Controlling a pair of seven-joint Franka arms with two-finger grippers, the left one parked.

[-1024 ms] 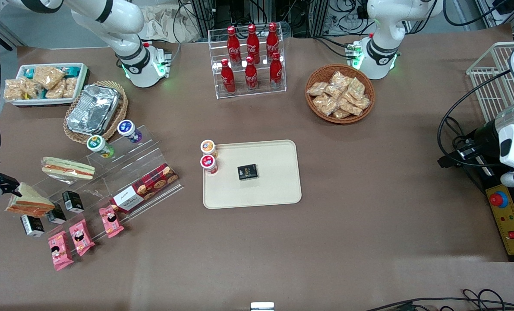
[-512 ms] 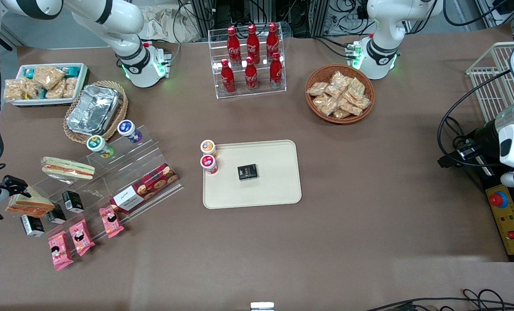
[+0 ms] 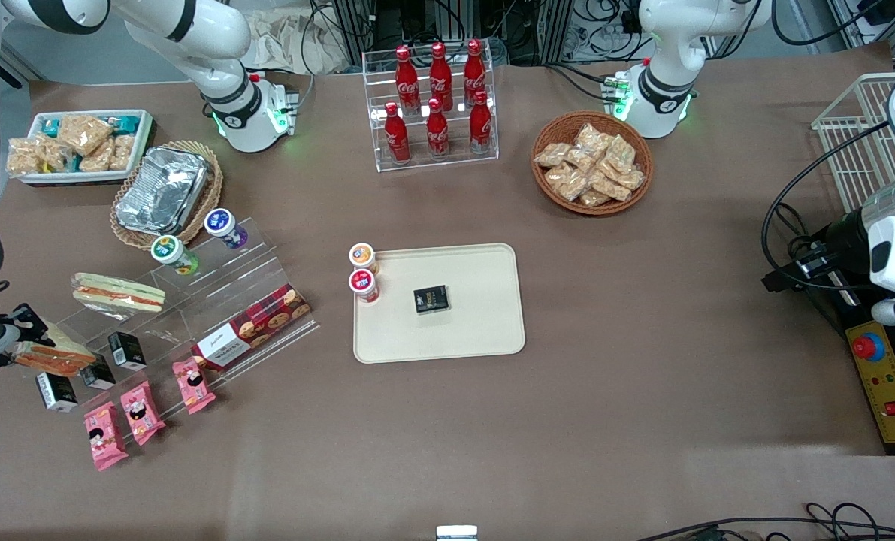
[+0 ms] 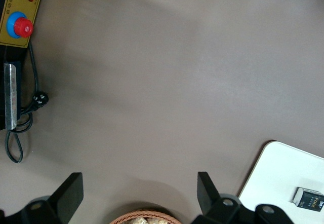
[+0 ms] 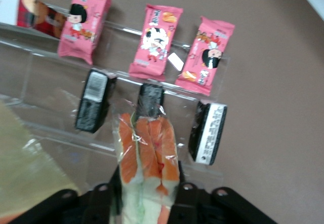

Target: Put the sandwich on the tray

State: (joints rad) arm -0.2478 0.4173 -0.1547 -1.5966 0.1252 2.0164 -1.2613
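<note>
The sandwich is a plastic-wrapped wedge with orange-red filling. It lies on a clear acrylic step stand toward the working arm's end of the table. My right gripper is at the sandwich's thick end, its fingers pressed against both sides of the wrap. The right wrist view shows the sandwich between the fingers of the gripper. The cream-beige tray lies mid-table and also shows in the left wrist view.
On the tray are a small black box and two capped cups. A longer flat sandwich, black packets, pink snack packets and a cookie box sit on or beside the stand.
My gripper has moved in over the sandwich's thick end and its fingers now flank and press it. The sandwich has stayed on the stand.
</note>
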